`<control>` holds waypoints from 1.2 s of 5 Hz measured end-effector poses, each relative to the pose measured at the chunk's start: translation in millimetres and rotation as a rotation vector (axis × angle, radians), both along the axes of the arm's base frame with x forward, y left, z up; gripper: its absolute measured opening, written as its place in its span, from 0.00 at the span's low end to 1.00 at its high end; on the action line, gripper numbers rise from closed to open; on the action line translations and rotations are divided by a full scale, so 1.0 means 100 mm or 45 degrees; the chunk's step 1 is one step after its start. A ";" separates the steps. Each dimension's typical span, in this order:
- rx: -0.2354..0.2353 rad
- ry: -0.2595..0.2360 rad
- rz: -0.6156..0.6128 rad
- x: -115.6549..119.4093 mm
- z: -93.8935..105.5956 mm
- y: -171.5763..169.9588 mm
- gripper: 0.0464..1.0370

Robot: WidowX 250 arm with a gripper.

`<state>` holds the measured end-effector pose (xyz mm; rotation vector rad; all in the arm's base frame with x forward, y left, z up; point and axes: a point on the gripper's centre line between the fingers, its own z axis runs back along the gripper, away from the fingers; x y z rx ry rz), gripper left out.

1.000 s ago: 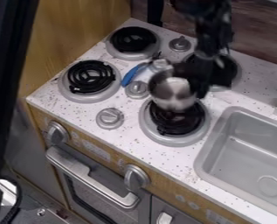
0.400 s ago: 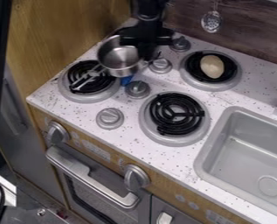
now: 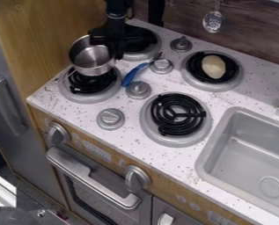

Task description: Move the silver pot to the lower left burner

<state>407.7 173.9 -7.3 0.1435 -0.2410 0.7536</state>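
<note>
The end effector (image 3: 111, 45) grips the rim of the round, shiny metal pot (image 3: 93, 60), tilted over the black coiled burner (image 3: 91, 84) nearest the speckled white desk's (image 3: 74, 112) left corner. The pot's thin handle points toward that corner.

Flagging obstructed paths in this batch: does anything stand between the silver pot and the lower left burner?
Nothing visible does. The silver pot hangs over the back part of the lower left burner; the blue utensil lies beside it, off the path.
</note>
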 end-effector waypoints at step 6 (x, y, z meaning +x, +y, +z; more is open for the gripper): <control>-0.014 0.005 -0.050 -0.03 -0.02 -0.15 0.80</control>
